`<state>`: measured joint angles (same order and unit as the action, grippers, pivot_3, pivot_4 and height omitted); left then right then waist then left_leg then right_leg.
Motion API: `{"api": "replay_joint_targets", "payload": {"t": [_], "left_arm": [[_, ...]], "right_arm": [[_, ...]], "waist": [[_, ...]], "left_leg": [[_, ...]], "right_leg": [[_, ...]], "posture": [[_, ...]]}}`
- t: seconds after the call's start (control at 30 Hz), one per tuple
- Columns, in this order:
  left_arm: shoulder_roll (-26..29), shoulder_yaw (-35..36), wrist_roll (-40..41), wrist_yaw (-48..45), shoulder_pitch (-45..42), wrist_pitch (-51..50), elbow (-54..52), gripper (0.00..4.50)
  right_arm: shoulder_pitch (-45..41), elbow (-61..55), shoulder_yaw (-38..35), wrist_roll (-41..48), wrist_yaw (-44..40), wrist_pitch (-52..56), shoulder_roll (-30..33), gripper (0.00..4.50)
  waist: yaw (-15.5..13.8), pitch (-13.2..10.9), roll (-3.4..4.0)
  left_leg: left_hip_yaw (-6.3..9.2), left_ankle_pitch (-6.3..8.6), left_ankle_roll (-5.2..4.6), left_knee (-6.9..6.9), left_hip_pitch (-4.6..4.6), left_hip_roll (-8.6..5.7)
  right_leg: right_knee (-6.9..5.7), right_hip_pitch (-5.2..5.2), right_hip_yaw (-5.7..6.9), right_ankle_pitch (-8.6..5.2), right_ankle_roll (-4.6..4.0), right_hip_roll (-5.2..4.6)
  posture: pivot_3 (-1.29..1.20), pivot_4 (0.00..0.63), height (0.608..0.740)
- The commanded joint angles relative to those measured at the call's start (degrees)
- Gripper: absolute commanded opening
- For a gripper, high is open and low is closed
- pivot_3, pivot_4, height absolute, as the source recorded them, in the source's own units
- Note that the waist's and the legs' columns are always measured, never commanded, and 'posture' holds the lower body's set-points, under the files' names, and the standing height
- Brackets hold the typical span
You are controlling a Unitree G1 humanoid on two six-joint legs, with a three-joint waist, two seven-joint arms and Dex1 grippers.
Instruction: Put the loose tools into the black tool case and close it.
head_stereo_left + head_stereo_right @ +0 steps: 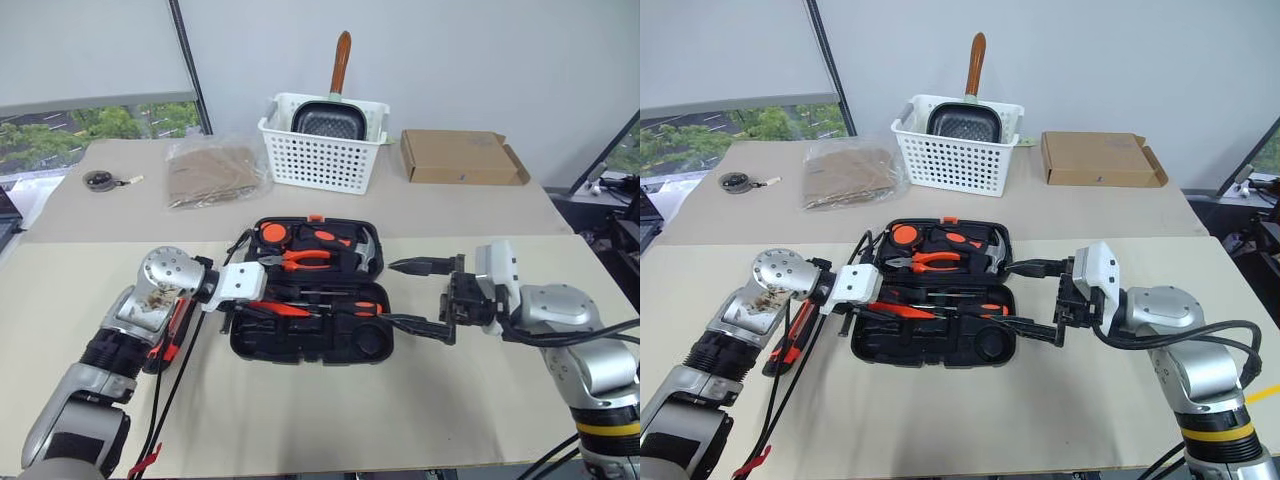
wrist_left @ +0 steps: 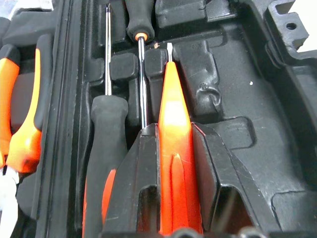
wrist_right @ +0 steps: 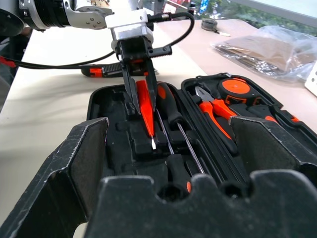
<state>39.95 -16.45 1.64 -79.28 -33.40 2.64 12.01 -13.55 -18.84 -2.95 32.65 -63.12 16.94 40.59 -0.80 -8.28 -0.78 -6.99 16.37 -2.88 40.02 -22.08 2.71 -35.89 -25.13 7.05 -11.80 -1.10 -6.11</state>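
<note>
Black plastic clamshell tool case [image 1: 310, 305] lies open on the tan bench [image 1: 300, 420], between the two grippers; its far half holds one pair of orange-handled pliers [image 1: 300, 260] and one chrome-headed hammer [image 1: 366, 250]. In the head views the left gripper [image 1: 862, 308] reaches into the near half, and the right gripper [image 1: 1025, 300] hangs at the case's right edge with its fingers spread wide, grasping nothing. One orange-black utility knife [image 1: 790, 340] lies on the bench left of the case. In the left wrist view, the left fingers [image 2: 138, 178] pinch one thin red-orange tester screwdriver [image 2: 173, 148], its tip over a moulded recess, beside two black-handled screwdrivers [image 2: 106, 148] already seated. In the right wrist view, the same pinch shows above the case.
</note>
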Motion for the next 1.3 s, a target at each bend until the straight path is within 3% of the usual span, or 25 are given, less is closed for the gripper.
{"api": "replay_joint_targets", "payload": {"t": [0.03, 0.37, 0.57, 0.67, 0.73, 0.97, 1.23, 1.27, 1.3], "left_arm": [[0.01, -1.91, -2.63, 1.62, 0.92, -2.39, -2.13, 0.46], [1.61, -1.83, -1.00, 1.71, 3.80, -11.71, -9.16, 0.46], [1.09, -0.44, -1.43, 4.27, 2.69, -9.45, -8.76, 0.46], [0.69, 2.05, 2.82, 3.14, 2.00, -11.10, -9.04, 0.46], [1.36, 2.39, 3.27, 2.94, 2.22, -11.08, -9.27, 1.47], [3.07, 2.94, 2.66, 3.92, 3.41, -6.81, -8.16, 4.01], [0.25, 13.89, 15.99, 8.60, 3.13, -16.58, -13.28, 4.01], [-0.28, 14.69, 15.84, 10.79, 3.50, -17.63, -13.53, 3.50], [-0.73, 15.29, 15.55, 12.72, 3.91, -18.37, -13.82, 3.26]], "right_arm": [[-1.34, -0.58, -0.44, 0.02, -0.21, -1.31, -0.33, 4.50], [-1.22, 0.08, -0.39, -0.67, -0.90, -2.21, -0.72, 4.50], [-1.40, 0.69, -0.16, -1.05, -1.18, -2.79, -1.01, 4.50], [-1.60, 1.31, 0.19, -1.47, -1.29, -3.45, -1.39, 4.50], [-1.56, 1.46, 0.32, -1.62, -1.35, -3.68, -1.57, 4.50], [-1.08, 1.55, 0.36, -1.89, -1.62, -4.06, -2.06, 4.50], [-0.25, 1.12, 0.29, -1.95, -1.47, -4.15, -2.09, 4.50], [-0.16, 1.08, 0.31, -1.97, -1.43, -4.20, -2.13, 4.50], [-0.04, 0.99, 0.32, -1.98, -1.39, -4.23, -2.17, 4.50]], "waist": [[-0.15, 0.00, 0.00], [-0.14, 0.01, 0.00], [-0.13, 0.01, 0.00], [-0.15, 0.01, 0.00], [-0.13, 0.01, 0.00], [0.03, 0.01, 0.00], [0.01, 0.01, 0.00], [-0.03, 0.01, 0.00], [-0.02, 0.01, 0.00]], "left_leg": [[0.00, 0.00, 0.00, 0.01, 0.00, 0.00], [0.03, 0.00, -0.04, 0.09, 0.08, 0.01], [0.01, 0.00, -0.04, 0.08, 0.03, -0.02], [0.01, 0.00, -0.05, 0.12, 0.02, -0.03], [0.02, 0.00, -0.05, 0.15, 0.01, -0.02], [0.02, -0.01, -0.04, 0.14, 0.02, -0.02], [0.03, -0.02, -0.01, 0.16, 0.03, 0.01], [0.04, -0.02, -0.01, 0.16, 0.04, 0.00], [0.04, -0.02, -0.01, 0.17, 0.04, -0.01]], "right_leg": [[0.00, 0.01, 0.00, 0.00, 0.00, 0.00], [-0.04, 0.08, -0.01, 0.01, 0.04, -0.02], [-0.03, 0.08, -0.01, 0.01, 0.04, -0.02], [-0.03, 0.08, -0.01, 0.01, 0.04, -0.05], [-0.04, 0.07, 0.00, 0.01, 0.05, -0.05], [-0.08, 0.05, -0.01, 0.01, 0.05, -0.04], [-0.12, 0.04, -0.02, 0.01, 0.05, -0.05], [-0.12, 0.06, -0.02, 0.01, 0.05, -0.06], [-0.12, 0.08, -0.02, 0.01, 0.05, -0.06]], "posture": [[0.00, 0.150, 0.700], [0.00, 0.150, 0.700], [0.00, 0.150, 0.700], [0.00, 0.150, 0.700], [0.00, 0.150, 0.700], [0.00, 0.150, 0.700], [0.00, 0.150, 0.700], [0.00, 0.150, 0.700], [0.00, 0.150, 0.700]]}}
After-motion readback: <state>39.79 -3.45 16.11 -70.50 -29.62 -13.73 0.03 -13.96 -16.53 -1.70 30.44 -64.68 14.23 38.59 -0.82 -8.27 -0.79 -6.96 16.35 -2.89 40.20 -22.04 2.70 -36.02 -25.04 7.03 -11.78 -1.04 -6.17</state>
